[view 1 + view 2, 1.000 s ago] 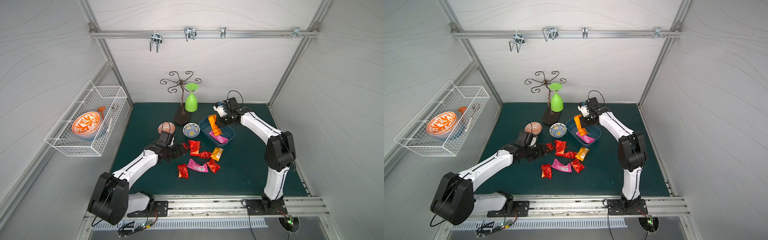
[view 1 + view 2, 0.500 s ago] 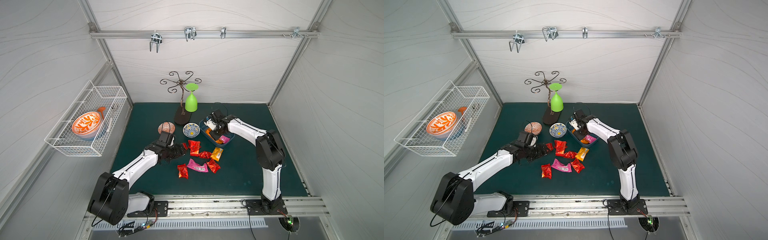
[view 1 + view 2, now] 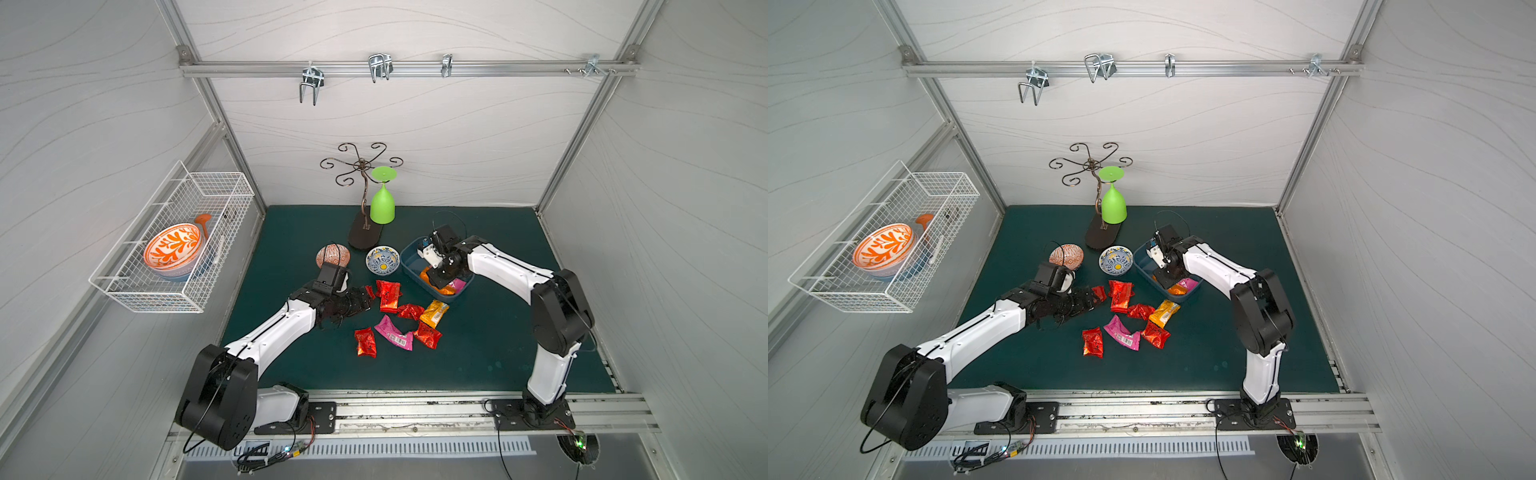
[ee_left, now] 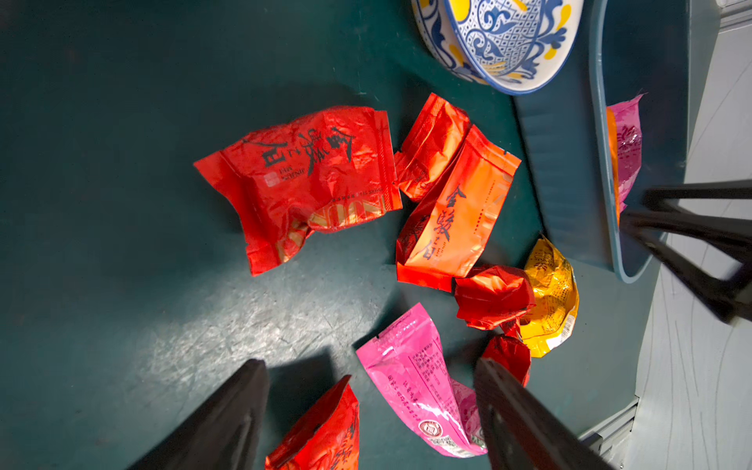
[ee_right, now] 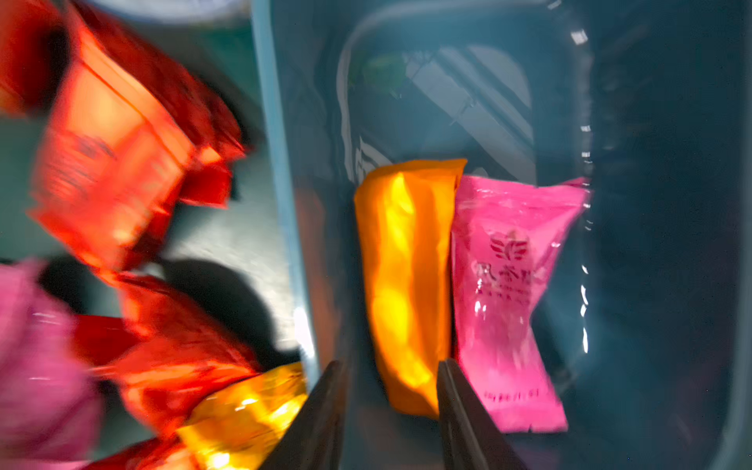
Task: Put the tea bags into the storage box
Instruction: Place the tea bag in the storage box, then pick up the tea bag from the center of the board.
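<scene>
The storage box (image 3: 412, 258) sits just right of centre in both top views, beside a patterned bowl (image 3: 382, 260). Inside it an orange sachet (image 5: 407, 264) and a pink sachet (image 5: 508, 285) lie side by side, touching. The right pincer (image 5: 391, 366) reaches into the box, jaws parted either side of the orange sachet's end. The other tea bags (image 3: 390, 296) lie scattered on the counter (image 3: 478, 353). The left pincer (image 3: 362, 300) hovers at their left edge, wide open and empty.

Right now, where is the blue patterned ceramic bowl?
In both top views the blue patterned bowl sits between the reddish bowl and the dark blue plastic box.
</scene>
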Tool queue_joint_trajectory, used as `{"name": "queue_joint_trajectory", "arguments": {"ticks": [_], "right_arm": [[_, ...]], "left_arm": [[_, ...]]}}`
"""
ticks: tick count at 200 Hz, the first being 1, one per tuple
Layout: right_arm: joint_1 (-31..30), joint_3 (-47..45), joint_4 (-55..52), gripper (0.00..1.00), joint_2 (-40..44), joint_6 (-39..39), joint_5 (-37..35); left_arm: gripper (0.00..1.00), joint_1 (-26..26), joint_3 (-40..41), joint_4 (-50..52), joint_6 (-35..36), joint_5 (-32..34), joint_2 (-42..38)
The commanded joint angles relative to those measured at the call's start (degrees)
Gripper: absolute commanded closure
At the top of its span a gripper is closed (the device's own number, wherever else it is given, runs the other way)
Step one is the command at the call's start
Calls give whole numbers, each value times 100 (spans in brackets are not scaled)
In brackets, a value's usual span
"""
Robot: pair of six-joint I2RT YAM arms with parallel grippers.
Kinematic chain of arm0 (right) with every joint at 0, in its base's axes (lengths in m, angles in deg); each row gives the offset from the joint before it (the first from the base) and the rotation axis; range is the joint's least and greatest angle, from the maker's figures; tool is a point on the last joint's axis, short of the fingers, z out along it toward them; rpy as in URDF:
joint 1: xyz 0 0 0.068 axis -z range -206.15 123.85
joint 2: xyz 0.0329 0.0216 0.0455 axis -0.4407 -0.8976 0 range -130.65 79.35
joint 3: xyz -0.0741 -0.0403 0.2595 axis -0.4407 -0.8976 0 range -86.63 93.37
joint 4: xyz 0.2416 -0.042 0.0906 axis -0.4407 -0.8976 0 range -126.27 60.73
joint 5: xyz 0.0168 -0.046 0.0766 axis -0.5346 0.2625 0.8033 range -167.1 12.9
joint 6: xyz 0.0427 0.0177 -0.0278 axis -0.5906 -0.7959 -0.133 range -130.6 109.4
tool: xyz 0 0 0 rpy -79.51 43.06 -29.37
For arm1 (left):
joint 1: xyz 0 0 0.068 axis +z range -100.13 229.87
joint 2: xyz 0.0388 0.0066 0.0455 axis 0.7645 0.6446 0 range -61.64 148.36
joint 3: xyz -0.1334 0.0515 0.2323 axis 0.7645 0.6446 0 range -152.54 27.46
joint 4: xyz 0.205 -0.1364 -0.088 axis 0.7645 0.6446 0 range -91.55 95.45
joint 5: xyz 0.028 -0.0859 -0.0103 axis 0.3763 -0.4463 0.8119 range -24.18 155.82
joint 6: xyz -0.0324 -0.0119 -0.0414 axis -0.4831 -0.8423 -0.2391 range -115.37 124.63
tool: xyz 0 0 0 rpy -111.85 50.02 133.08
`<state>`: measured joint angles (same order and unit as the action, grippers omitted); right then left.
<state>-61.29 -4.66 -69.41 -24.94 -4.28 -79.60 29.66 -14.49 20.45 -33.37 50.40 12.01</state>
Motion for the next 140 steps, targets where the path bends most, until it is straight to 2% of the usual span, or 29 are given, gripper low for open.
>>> {"name": "queue_joint_trajectory", "arguments": {"ticks": [1,20,37,64,77,106,121,140], "right_arm": [[-2,-110,-193,52,654,-762,307],[2,-455,-240,49,1110,-1378,582],[5,-1014,-51,48,1635,-2239,850],[1,-2376,819,45,2609,-3745,1379],[0,-3150,1390,42,3142,-4640,1382],[-8,-4500,2523,40,3967,-6090,1202],[-49,-4981,2997,40,4151,-6568,1158],[-77,-5150,3176,41,4096,-6730,1117]], "left_arm": [[16,-20,-37,-170,-8,3,-108],[16,-22,-32,-153,-6,13,-115],[16,-19,-22,-164,-14,3,-123],[16,-23,-20,-213,-55,-22,-148],[16,-21,-14,-240,-76,-31,-165],[16,-19,16,-242,-100,-49,-199],[16,-21,23,-227,-87,-49,-226],[16,-19,55,-210,-106,-35,-275]]}}
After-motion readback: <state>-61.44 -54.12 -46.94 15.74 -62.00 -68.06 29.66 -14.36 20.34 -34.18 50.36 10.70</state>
